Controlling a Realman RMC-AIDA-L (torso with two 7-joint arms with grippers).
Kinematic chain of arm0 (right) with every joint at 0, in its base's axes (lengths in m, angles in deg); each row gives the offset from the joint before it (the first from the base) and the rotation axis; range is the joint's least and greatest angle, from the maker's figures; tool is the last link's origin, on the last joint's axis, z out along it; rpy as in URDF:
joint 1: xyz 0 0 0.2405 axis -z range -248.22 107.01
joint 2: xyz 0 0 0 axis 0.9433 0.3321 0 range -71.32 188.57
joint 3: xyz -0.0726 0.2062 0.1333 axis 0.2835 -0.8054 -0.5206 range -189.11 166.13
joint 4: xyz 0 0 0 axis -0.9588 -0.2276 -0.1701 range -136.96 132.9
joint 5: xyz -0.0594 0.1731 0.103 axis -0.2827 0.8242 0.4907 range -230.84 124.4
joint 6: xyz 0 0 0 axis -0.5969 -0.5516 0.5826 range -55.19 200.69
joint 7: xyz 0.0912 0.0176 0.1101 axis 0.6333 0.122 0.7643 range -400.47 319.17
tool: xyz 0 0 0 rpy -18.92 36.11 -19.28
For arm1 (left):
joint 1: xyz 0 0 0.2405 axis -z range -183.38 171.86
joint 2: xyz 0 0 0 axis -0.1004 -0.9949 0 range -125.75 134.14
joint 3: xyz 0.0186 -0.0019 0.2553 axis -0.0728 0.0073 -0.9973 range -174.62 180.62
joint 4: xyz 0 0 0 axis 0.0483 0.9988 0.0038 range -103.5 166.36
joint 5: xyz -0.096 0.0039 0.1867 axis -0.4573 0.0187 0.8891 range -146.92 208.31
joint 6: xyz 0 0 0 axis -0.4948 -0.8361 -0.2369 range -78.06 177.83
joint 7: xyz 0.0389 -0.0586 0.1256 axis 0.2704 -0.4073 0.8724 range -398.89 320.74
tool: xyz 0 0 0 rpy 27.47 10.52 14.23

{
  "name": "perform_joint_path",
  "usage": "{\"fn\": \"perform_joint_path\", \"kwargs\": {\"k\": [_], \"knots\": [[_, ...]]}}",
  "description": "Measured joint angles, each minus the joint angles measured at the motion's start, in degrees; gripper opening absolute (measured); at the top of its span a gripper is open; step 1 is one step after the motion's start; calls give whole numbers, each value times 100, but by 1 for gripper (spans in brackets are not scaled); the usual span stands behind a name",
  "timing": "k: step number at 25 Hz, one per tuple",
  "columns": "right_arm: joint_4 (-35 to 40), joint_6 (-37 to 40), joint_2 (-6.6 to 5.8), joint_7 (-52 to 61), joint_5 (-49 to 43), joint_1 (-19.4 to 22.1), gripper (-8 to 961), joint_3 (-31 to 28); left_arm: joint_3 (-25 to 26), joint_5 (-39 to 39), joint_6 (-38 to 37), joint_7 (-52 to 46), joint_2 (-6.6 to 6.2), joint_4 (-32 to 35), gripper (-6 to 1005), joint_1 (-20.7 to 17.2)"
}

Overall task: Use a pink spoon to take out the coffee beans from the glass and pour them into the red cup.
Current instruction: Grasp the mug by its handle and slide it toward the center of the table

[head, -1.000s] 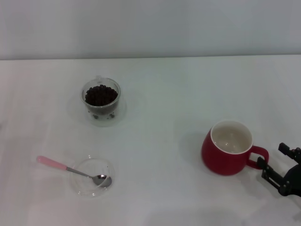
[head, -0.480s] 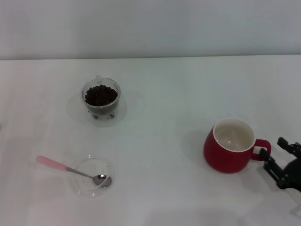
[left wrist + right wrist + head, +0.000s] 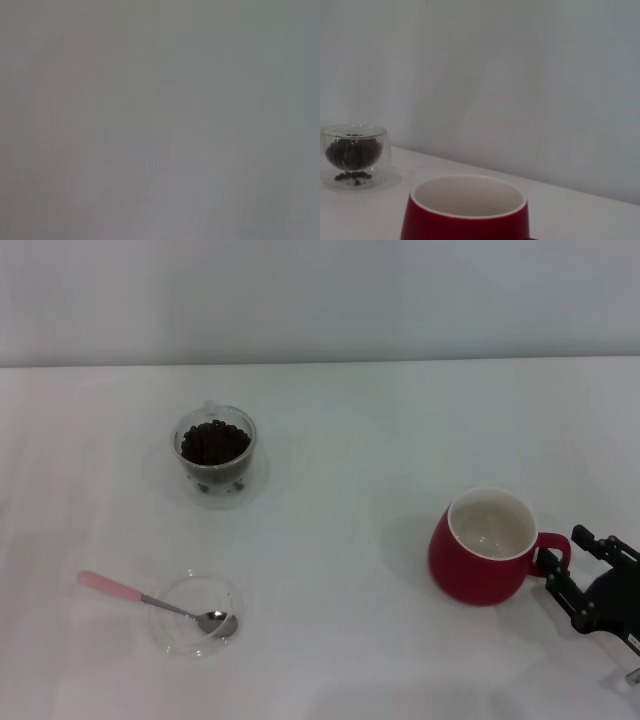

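The red cup point(image 3: 478, 558) stands at the right of the white table, its cream inside bare; it also fills the bottom of the right wrist view point(image 3: 469, 212). My right gripper point(image 3: 565, 548) has a finger on each side of the cup's loop handle and is still partly open. The glass point(image 3: 215, 455) point(image 3: 355, 155) with the heap of coffee beans point(image 3: 214, 442) point(image 3: 351, 152) stands at the back left. The pink spoon point(image 3: 140, 597) lies front left, its metal bowl resting in a shallow clear dish. My left gripper is out of view.
A flat clear round dish point(image 3: 180, 635) sits at the front left under the spoon's bowl. A pale wall point(image 3: 320, 300) rises behind the table's far edge. The left wrist view is a plain grey blur.
My right gripper has moved in from the front right to the red cup's handle. The cup has shifted slightly and its handle has turned a little towards the back.
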Motion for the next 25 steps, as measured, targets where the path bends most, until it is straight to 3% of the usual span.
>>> {"fn": "perform_joint_path", "kwargs": {"k": [7,9,15,20,25], "knots": [[-5,-84,0,-26,9,-13,549,-6,4,0,-7,13,-7,0,888,-8],[-5,-86,0,-27,9,-14,378,-28,4,0,-7,12,-11,0,888,-8],[-5,-133,0,-30,-30,-55,371,-53,4,0,-7,12,-10,0,888,-2],[-5,-142,0,-30,-54,-92,234,2,4,0,-7,11,-10,0,888,5],[-35,-107,0,-30,-99,-136,170,26,4,0,-7,13,-10,0,887,9]]}}
